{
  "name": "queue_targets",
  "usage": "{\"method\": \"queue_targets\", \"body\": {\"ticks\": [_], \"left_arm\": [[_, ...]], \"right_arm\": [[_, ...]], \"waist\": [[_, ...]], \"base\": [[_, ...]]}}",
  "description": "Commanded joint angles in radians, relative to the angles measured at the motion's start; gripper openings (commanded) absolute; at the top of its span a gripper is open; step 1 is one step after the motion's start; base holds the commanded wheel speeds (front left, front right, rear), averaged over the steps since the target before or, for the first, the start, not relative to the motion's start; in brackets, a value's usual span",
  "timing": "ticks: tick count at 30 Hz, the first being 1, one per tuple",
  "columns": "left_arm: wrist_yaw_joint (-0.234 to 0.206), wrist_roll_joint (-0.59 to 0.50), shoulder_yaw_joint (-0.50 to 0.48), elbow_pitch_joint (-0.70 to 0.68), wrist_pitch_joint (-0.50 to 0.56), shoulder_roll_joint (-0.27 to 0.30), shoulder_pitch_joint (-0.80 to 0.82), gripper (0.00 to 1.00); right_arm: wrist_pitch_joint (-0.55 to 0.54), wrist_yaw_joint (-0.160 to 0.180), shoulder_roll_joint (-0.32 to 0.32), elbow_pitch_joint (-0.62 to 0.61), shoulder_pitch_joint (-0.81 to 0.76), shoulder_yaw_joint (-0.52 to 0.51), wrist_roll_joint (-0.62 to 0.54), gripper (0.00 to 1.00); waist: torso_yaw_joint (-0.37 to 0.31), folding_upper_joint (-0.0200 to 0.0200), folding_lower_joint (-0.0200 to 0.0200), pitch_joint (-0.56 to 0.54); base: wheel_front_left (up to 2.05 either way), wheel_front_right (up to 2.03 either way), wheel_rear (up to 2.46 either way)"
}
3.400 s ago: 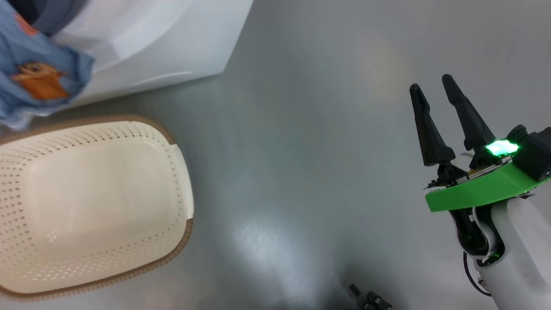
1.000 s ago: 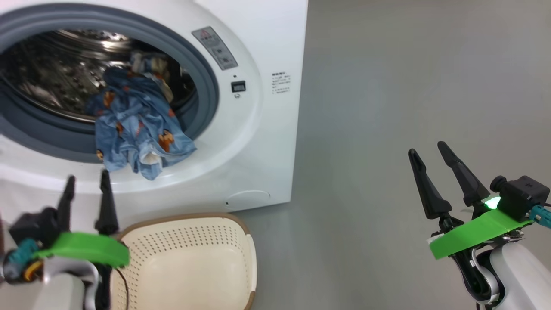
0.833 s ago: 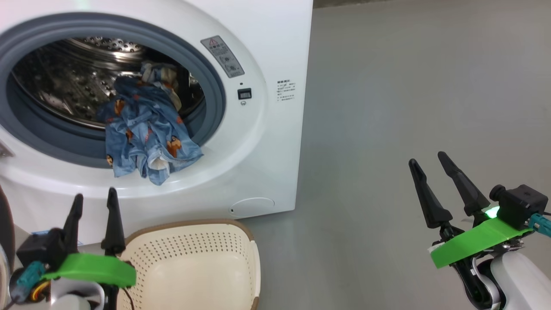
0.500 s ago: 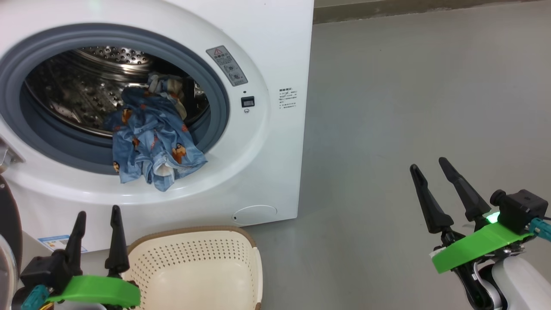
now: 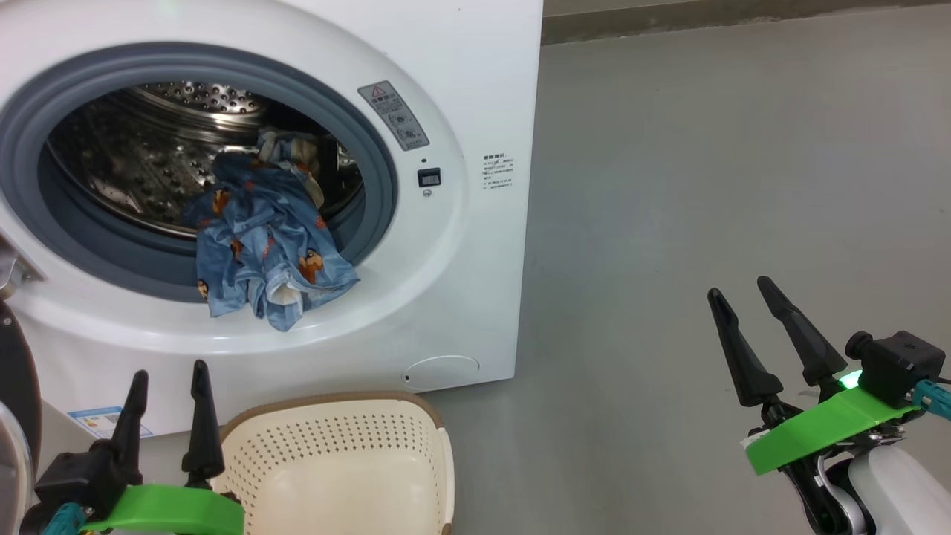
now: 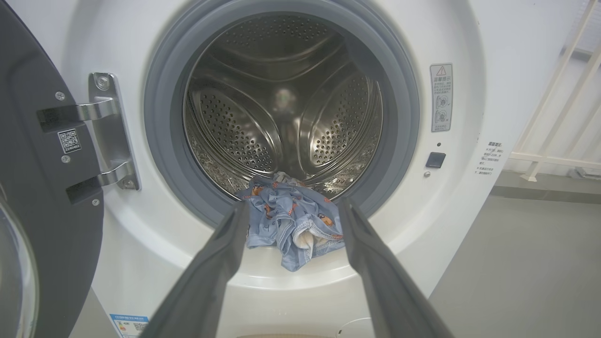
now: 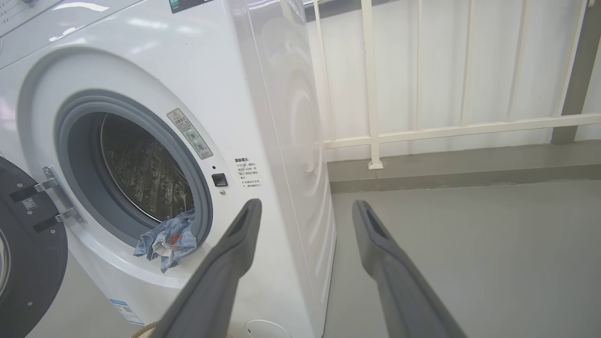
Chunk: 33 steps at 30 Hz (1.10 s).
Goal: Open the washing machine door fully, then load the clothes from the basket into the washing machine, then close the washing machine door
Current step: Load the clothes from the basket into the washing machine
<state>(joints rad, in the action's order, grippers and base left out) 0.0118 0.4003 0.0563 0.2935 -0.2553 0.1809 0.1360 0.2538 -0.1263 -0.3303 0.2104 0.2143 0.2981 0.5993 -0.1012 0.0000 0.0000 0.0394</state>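
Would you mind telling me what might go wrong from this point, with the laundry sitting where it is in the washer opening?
1. The clothes hang out over the gasket onto the front of the washing machine. Swinging the washing machine door shut now would likely pinch the fabric and prevent latching.
2. The overhanging bundle may slide out toward the basket below.

Grey floor [image 5: 706, 186] here, smooth, with a soft sheen on it. Along its far edge runs a darker raised kerb [image 7: 446, 169]. Up from that kerb stands a white railing [image 7: 370, 94]: slim upright bars crossed by one horizontal rail, with pale panels behind glowing in even, diffuse light. A dark post [image 7: 575, 70] stands at the far right.
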Motion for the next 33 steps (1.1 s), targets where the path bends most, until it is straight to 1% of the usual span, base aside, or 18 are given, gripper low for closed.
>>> {"method": "queue_targets", "body": {"ticks": [1,14,20,26,33], "left_arm": [[-0.007,-0.003,-0.034,-0.033,-0.006,0.021,0.009,1.0],[-0.014,0.005,-0.022,-0.016,-0.001,0.021,0.026,1.0],[-0.009,0.011,-0.011,0.016,0.023,0.026,0.074,1.0],[0.017,0.027,-0.005,0.098,0.066,0.051,0.184,1.0],[0.036,0.047,-0.023,0.247,0.077,0.087,0.342,1.0]], "right_arm": [[0.008,-0.004,-0.015,-0.02,-0.004,0.014,0.001,1.0],[0.008,-0.004,-0.015,-0.017,0.006,0.018,0.005,1.0],[0.008,-0.004,-0.016,-0.021,0.012,0.021,0.006,1.0],[0.008,-0.004,-0.014,-0.029,0.026,0.023,0.006,1.0],[0.008,-0.004,-0.009,-0.041,0.052,0.016,0.002,1.0]], "waist": [[0.0,0.0,0.0,0.001],[-0.004,0.0,0.0,0.012],[-0.01,0.0,0.0,0.03],[-0.03,0.0,0.0,0.077],[-0.073,0.0,0.0,0.157]], "base": [[0.0,0.0,0.0],[0.0,0.0,0.0],[0.0,0.0,0.0],[0.0,0.0,0.0],[0.0,0.0,0.0]]}}
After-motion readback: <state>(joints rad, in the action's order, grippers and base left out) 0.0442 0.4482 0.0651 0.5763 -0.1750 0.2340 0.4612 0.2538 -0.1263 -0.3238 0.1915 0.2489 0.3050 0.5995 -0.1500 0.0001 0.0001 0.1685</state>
